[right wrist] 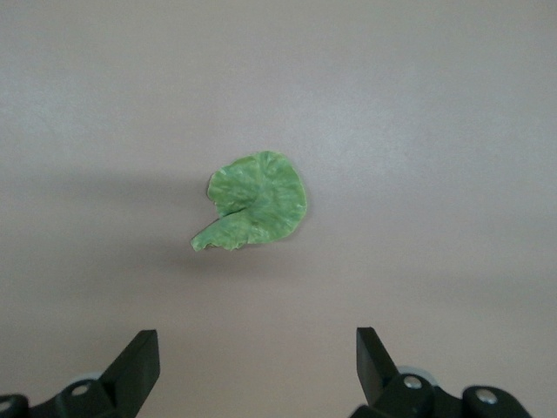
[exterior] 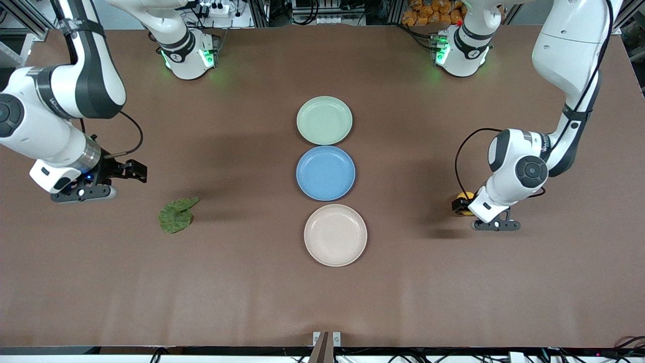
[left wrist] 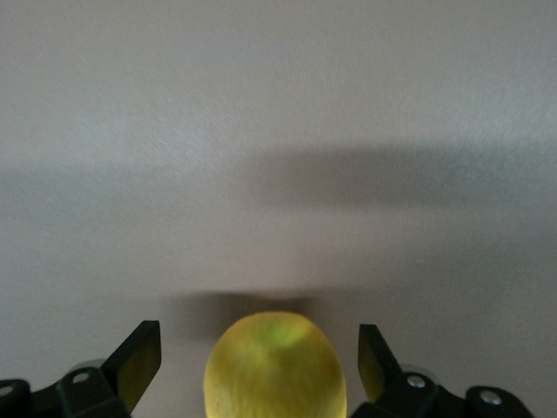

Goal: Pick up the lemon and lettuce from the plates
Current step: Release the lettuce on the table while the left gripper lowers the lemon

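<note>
The lemon (exterior: pixel 464 196) sits on the brown table (exterior: pixel 242 282) toward the left arm's end, well apart from the plates, mostly hidden in the front view by the left arm's wrist; the left wrist view shows it (left wrist: pixel 275 366) as a yellow oval with a greenish patch, lying between the two fingers with a gap on each side, so nothing presses on it. The left gripper (exterior: pixel 461 205) is low at the table around the lemon, its jaws spread apart and holding nothing. The lettuce (exterior: pixel 176 215) lies flat on the table toward the right arm's end, a wrinkled green leaf with a short stem, also clear of every plate; in the right wrist view it (right wrist: pixel 255 212) lies on bare table ahead of the fingers. The right gripper (exterior: pixel 132 170) hangs over the table near the lettuce, closer to the right arm's end than the leaf, with its jaws wide apart and empty. In the middle of the table three round plates stand in a row running away from the front camera: the beige plate (exterior: pixel 335 235) nearest to it, the blue plate (exterior: pixel 325 173) next, and the pale green plate (exterior: pixel 324 120) farthest, each just beside its neighbour, and all three bare.
</note>
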Controlling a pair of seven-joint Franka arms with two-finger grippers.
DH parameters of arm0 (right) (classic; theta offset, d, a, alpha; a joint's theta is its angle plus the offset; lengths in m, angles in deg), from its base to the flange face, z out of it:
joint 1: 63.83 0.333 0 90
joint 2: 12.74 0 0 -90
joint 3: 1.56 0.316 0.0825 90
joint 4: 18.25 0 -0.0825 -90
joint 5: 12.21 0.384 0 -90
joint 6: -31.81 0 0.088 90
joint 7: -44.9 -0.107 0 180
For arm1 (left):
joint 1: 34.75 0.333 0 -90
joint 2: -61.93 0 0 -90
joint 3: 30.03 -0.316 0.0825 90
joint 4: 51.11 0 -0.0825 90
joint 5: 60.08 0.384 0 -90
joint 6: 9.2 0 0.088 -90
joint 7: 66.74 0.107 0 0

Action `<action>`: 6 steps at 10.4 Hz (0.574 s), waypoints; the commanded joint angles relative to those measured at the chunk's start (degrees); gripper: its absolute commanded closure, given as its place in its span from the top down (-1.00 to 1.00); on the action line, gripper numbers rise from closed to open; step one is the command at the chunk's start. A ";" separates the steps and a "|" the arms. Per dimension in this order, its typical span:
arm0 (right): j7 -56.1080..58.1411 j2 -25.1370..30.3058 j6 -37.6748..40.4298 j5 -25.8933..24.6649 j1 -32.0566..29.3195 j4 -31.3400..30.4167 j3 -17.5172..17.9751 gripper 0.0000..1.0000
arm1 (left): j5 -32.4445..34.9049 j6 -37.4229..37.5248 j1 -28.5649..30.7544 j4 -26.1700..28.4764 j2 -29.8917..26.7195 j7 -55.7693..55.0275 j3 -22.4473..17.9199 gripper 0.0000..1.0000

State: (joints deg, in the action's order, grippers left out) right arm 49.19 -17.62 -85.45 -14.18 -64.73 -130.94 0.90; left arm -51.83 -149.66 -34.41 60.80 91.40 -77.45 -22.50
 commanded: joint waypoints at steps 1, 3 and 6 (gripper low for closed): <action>1.16 3.82 0.19 0.92 0.46 -1.40 -0.87 1.00 | 1.59 11.21 0.46 -6.93 -1.09 0.33 0.55 1.00; 0.90 4.01 1.50 0.47 0.28 1.76 -1.48 1.00 | 0.81 19.84 0.46 -13.53 -1.35 0.25 0.82 1.00; 0.55 3.83 7.45 0.38 -0.07 8.08 -3.59 1.00 | 0.72 25.84 0.28 -17.07 -4.76 -0.01 0.99 1.00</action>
State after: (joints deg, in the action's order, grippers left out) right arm 49.21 -14.22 -82.13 -14.21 -64.77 -126.07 -1.57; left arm -51.83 -126.72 -34.43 44.63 88.79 -77.45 -22.07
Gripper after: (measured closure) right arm 0.000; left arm 0.000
